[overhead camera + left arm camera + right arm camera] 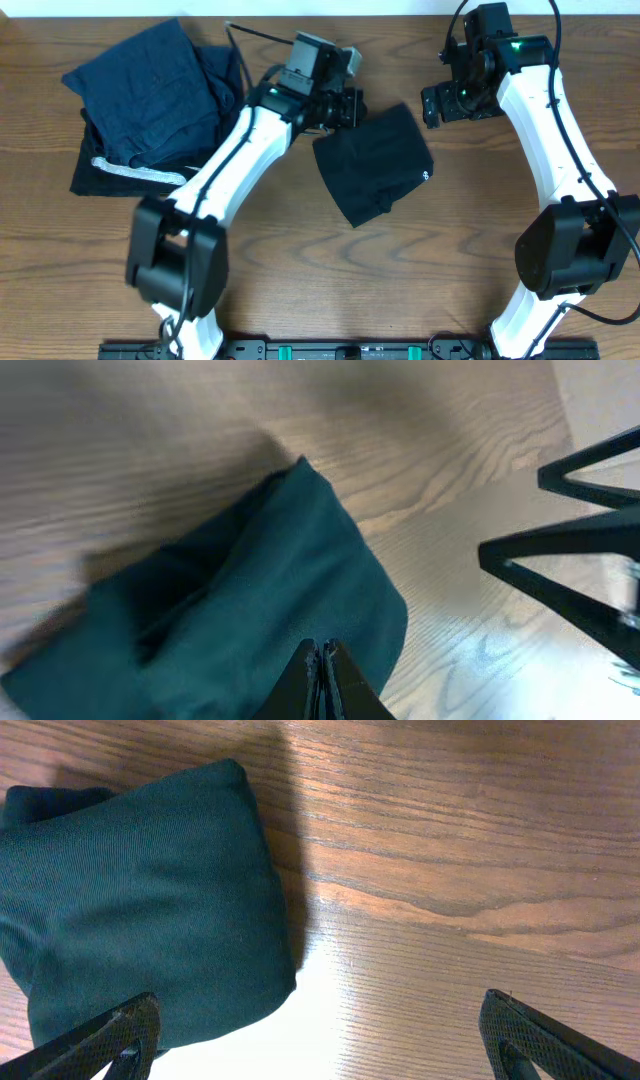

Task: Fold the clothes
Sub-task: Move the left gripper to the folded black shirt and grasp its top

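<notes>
The black top (375, 165) lies folded into a compact bundle at the table's middle, with a small white logo (424, 178) at its right edge. My left gripper (345, 108) is at the bundle's upper left corner. In the left wrist view its jaws (322, 660) are shut together over the fabric (230, 620), with nothing seen between them. My right gripper (445, 105) hovers open just right of the bundle's top. In the right wrist view its fingers (320, 1050) are spread wide and empty, with the top (140, 900) to the left.
A pile of navy blue garments (160, 90) lies at the back left on a black folded piece with a silvery stripe (130, 172). A thin black cable (260, 35) runs near the back edge. My right gripper's open fingers (580, 560) show in the left wrist view.
</notes>
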You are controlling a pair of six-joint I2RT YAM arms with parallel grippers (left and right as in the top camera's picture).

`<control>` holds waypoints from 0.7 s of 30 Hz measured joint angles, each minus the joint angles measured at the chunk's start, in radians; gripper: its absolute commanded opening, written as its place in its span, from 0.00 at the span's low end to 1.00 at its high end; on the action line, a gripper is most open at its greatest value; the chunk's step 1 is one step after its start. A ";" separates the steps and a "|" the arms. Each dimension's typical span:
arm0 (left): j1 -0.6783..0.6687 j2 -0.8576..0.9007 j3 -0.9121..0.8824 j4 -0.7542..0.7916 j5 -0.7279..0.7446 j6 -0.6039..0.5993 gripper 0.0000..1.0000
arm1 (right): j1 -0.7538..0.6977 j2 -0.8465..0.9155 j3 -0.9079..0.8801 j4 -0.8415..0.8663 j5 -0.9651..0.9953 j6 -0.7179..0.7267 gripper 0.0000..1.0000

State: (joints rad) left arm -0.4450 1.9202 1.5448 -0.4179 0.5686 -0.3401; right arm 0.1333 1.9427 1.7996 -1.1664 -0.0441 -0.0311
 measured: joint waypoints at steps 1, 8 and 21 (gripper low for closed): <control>0.000 0.019 0.000 0.017 0.026 -0.002 0.06 | 0.000 0.000 0.000 0.000 0.000 0.000 0.99; -0.003 0.140 0.000 0.063 0.176 -0.008 0.06 | 0.000 0.000 0.000 0.000 0.000 0.000 0.99; 0.035 0.257 0.000 0.060 0.206 0.048 0.06 | 0.000 0.000 0.000 0.000 0.000 0.000 0.99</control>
State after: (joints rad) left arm -0.4103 2.1769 1.5448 -0.3584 0.7746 -0.2920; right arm 0.1333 1.9427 1.7996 -1.1660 -0.0441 -0.0311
